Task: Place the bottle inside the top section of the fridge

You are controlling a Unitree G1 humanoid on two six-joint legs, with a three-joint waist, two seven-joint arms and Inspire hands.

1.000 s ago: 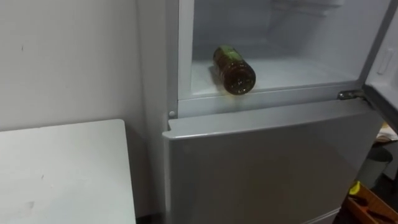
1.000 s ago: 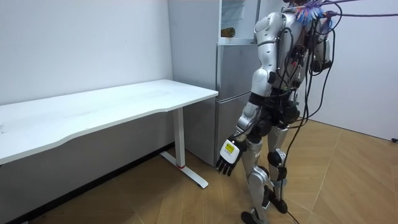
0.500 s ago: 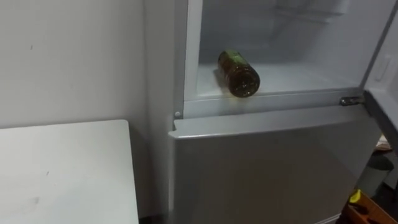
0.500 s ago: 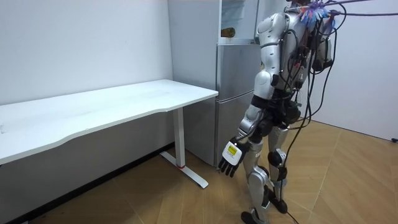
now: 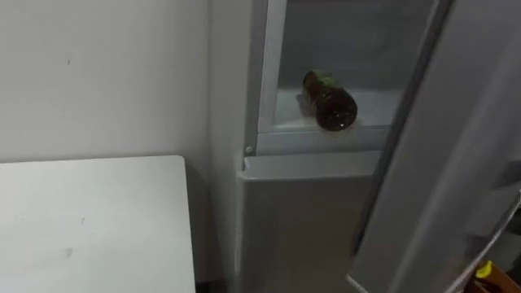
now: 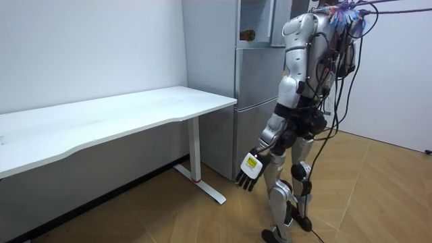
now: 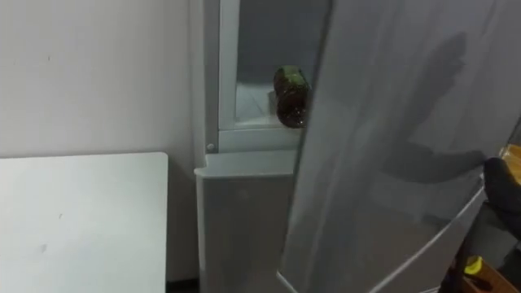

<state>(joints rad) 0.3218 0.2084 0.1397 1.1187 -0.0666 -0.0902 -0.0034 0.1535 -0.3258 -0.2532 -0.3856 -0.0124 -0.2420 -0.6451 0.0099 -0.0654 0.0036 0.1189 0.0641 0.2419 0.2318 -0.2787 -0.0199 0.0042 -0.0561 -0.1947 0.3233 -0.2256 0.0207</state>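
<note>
A dark brown bottle (image 5: 330,100) with a green label lies on its side on the white shelf of the upper fridge compartment, its base toward me. The grey upper fridge door (image 5: 456,146) stands half swung across the opening and covers the compartment's right part. In the room view I stand close before the fridge (image 6: 253,101), and my left hand (image 6: 248,169) hangs open by my thigh, holding nothing. A dark shape (image 7: 505,191) past the door's right edge looks like my right hand; its fingers are hidden.
The lower fridge door (image 5: 301,220) is closed. A white table (image 5: 89,220) stands against the wall just left of the fridge. A yellow and orange object (image 7: 472,264) sits on the wooden floor at the lower right.
The upper fridge door has swung in from the right across the opening. The view has shifted, so the fridge sits further right. The bottle has not moved on its shelf.
</note>
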